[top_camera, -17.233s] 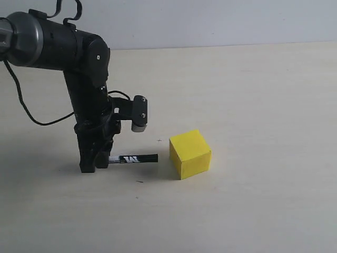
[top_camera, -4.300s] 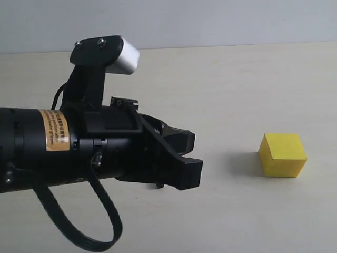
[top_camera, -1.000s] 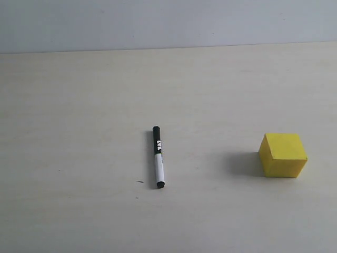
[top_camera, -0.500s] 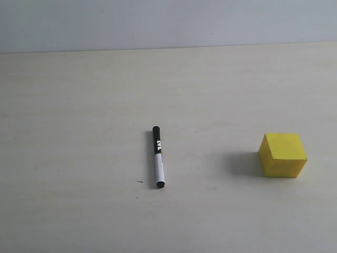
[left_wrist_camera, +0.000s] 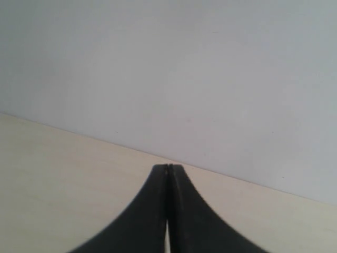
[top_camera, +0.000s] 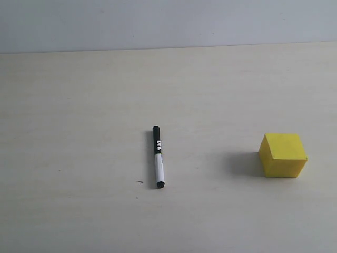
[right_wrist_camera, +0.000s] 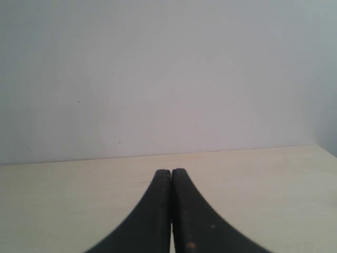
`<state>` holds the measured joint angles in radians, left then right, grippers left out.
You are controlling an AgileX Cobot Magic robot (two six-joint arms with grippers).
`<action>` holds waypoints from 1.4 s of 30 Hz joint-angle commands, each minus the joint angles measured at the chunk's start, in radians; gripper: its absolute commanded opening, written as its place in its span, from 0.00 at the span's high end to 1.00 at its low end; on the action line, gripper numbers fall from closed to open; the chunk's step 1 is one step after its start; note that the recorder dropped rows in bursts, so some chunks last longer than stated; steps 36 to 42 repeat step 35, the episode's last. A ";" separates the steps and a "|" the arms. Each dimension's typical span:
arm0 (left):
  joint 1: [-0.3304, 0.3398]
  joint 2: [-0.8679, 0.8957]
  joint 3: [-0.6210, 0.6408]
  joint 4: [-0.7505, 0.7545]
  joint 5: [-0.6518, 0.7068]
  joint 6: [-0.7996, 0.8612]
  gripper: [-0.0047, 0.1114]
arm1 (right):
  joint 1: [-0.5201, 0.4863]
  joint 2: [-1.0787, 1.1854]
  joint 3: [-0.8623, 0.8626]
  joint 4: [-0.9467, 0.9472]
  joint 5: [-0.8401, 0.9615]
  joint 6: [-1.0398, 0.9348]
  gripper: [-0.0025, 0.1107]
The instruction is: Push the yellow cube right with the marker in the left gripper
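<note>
A slim marker (top_camera: 158,156), half black with white lettering and half white plastic barrel ending in a black tip, lay loose on the pale beige wooden table (top_camera: 79,105). It lay near the middle of the exterior view, running almost straight away from the camera, black half at the far end and white half at the near end. The plain bright yellow cube (top_camera: 283,154), a matte block, sat flat on the table well apart from the marker, to its right, throwing a soft shadow toward the marker's side. Plain tabletop lay between the two. A tiny dark speck (top_camera: 139,182) marked the surface just left of the marker's near tip. A pale grey wall (top_camera: 158,21) closed off the table's far edge.

The black two-jawed left gripper (left_wrist_camera: 168,169) showed only in its own wrist view, its jaws pressed together tip to tip, facing the wall over the table's edge. The black right gripper (right_wrist_camera: 171,172) was likewise closed, its curved jaws touching along their length, aimed at the same wall and table edge.
</note>
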<state>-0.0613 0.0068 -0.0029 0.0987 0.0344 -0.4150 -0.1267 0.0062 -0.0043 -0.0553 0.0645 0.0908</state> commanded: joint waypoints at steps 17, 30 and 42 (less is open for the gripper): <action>0.004 -0.007 0.003 0.002 0.002 -0.008 0.96 | -0.007 -0.006 0.004 0.000 -0.005 0.005 0.98; 0.004 -0.007 0.003 0.002 0.002 -0.008 0.96 | -0.007 -0.006 0.004 0.000 -0.011 0.006 0.98; 0.004 -0.007 0.003 0.002 0.002 -0.008 0.96 | -0.007 -0.006 0.004 0.000 -0.011 0.006 0.98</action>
